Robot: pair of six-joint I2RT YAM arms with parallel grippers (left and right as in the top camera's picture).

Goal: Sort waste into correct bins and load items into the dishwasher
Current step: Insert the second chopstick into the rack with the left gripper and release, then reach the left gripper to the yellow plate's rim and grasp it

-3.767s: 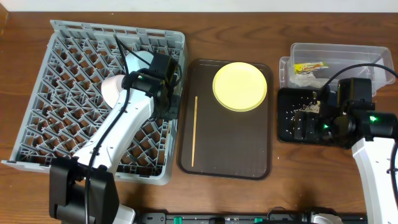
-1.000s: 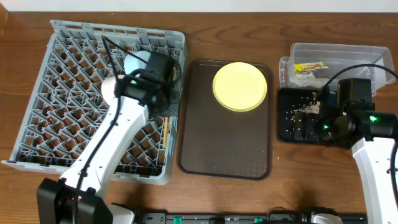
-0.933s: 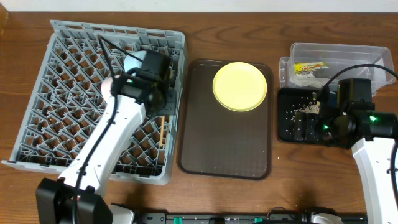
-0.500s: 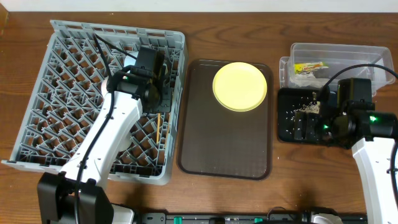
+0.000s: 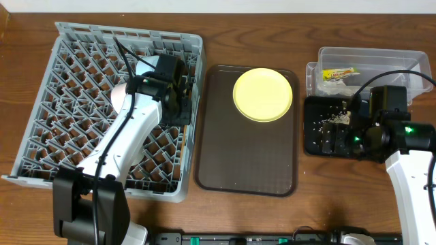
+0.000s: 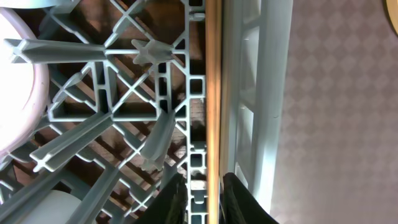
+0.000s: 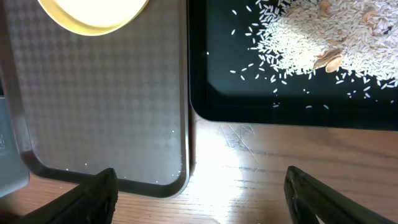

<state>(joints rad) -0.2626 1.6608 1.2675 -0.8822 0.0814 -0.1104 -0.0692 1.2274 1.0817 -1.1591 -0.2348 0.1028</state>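
The left pincer [image 6: 202, 182] is hanging over the right edge of the grey dish rack [image 5: 41, 102]. Its two dark fingers [image 6: 173, 198] are sitting close together. A wooden chopstick [image 6: 213, 81] is running straight out between them and lying along the inside of the rack's wall. A thin gap is showing between one finger and the stick, so I cannot tell if the pincer is squeezing the stick or just standing around it. On one side of this pincer, a pink-white bowl [image 6: 15, 81] is sitting in the rack. A light blue bowl [image 5: 148, 67] is peeking out right beside the arm. On the pincer's other side, past the rack wall, a brown tray [image 5: 245, 156] is lying on the wooden table [image 5: 225, 27]. A round yellow plate [image 5: 263, 94] is sitting at the tray's far end. The right pincer [image 7: 198, 186] is hanging wide open and holding nothing. Just ahead of it, the black tray [image 7: 249, 102] is lying with little white food bits [image 7: 323, 37] spread in it. Past the black tray, farther from this pincer, the clear tub [image 5: 371, 56] is standing just beside it. A yellow-green wrapper [image 5: 340, 72] and a white tissue [image 5: 332, 86] are lying inside the tub.
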